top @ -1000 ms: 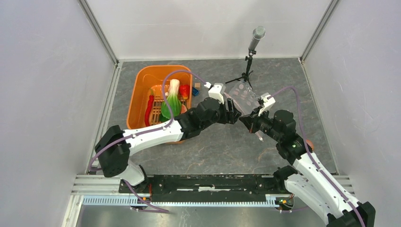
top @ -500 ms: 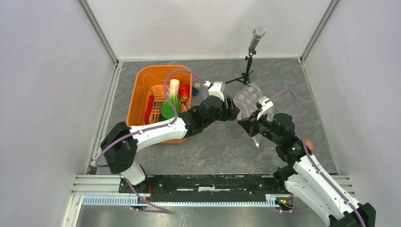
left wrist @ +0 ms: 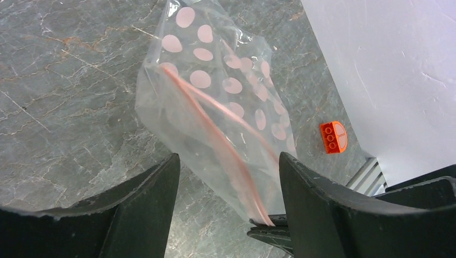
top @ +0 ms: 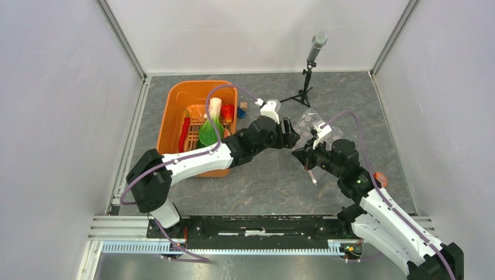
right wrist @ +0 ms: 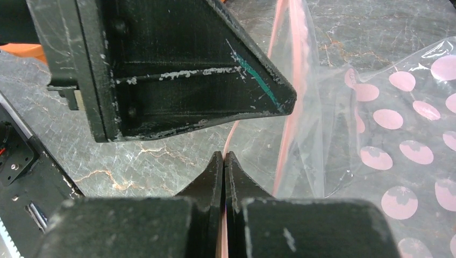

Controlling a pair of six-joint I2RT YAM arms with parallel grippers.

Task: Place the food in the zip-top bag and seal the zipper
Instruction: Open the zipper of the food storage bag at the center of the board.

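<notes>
Right wrist view, nearest first: shows the right gripper (right wrist: 223,161) clenched on one end of the zipper (right wrist: 293,80), carrying the zip-top bag (right wrist: 398,107) by a thin pinch only. Could slip free with any sideways tug (crinkly film, tiny bite).

Just past that, over to the left wrist view: finds the left gripper (left wrist: 228,158) released, with fingers spread either side of the bag's mouth. Hard to call any contact there.

Probably the risky bit: biting both layers at once instead of a single lip, pinching the mouth shut rather than open. Also a decent chance of bumping claw against claw, given so little room between them.

Further off to the left, spot the food (top: 205,135) sitting in the orange tub (top: 175,96), well apart from the bag. No sign of anything inside the bag yet.

Hard to judge: any parting of the mouth, any contact between the bag's far end and the table (top: 262,181), any foods buried under the leafy one. From above, can't see the pinched corner at all behind the right gripper.
</notes>
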